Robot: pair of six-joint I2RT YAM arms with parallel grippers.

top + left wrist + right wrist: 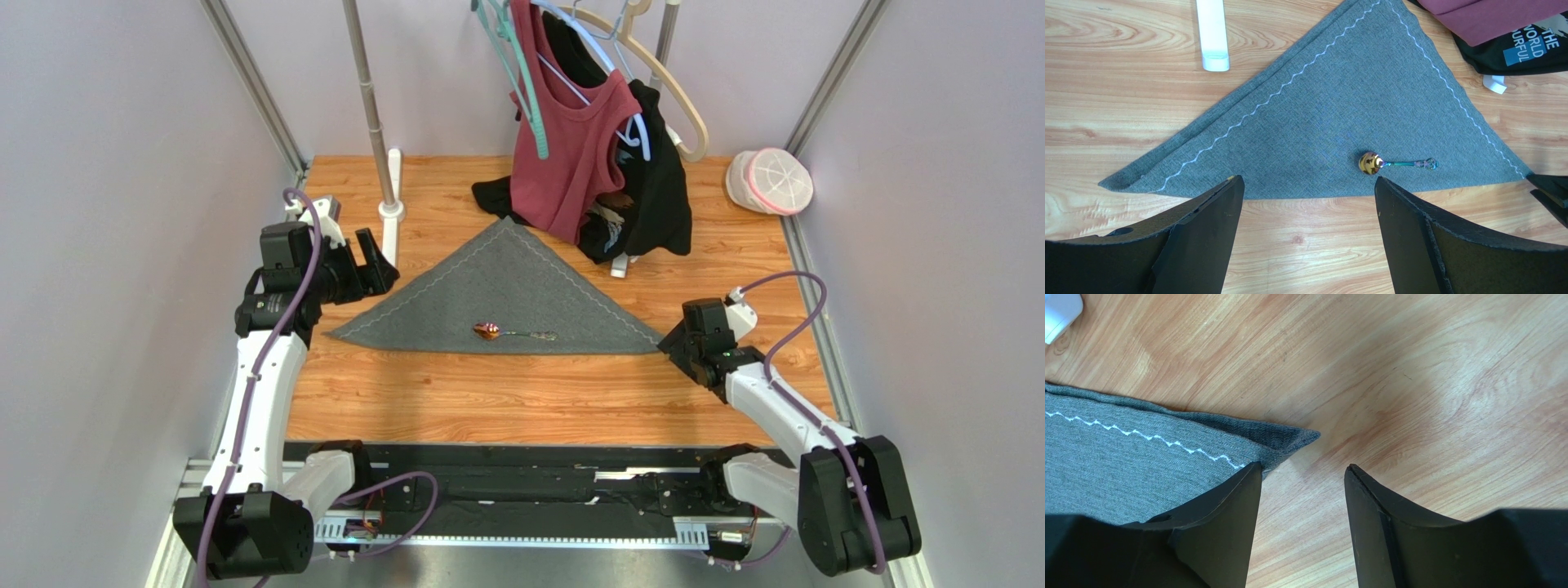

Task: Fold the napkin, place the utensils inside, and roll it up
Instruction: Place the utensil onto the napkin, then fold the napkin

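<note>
Left gripper (pixel 374 261) hangs with its jaws spread wide and nothing between them, just off the 9 o'clock corner of the napkin (pixel 515 288), which lies folded into a triangle at the middle of the wooden table (pixel 491 404). Its long folded edge faces 6 o'clock and its apex points to 12. From the left wrist, both black fingers (pixel 1204 226) frame bare wood in front of that edge.

The spoon (pixel 513 332) rests on the cloth just inside the long edge, gold bowl toward 9 o'clock and thin handle toward 3, with no gripper touching it.

At the napkin's 3 o'clock corner, the right gripper (pixel 678 341) sits low with its jaws parted. In the right wrist view, one finger (pixel 1223 514) overlaps the tip of the cloth (pixel 1137 459). The gap between the jaws shows wood, with the cloth's corner poking into its mouth, but nothing is pinched.

Crowding the far side, a maroon tank top (pixel 570 147) and a black garment (pixel 656 196) hang from hangers at 12 to 1 o'clock, their hems reaching the table just beside the apex. Whether they touch the cloth cannot be told.

A grey rack pole (pixel 368 98) rises at 11 o'clock, and its white foot (pixel 393 196) stands just beside the left gripper. A pale round object with a pink rim (pixel 770 181) sits at 2 o'clock, well apart from the napkin.
</note>
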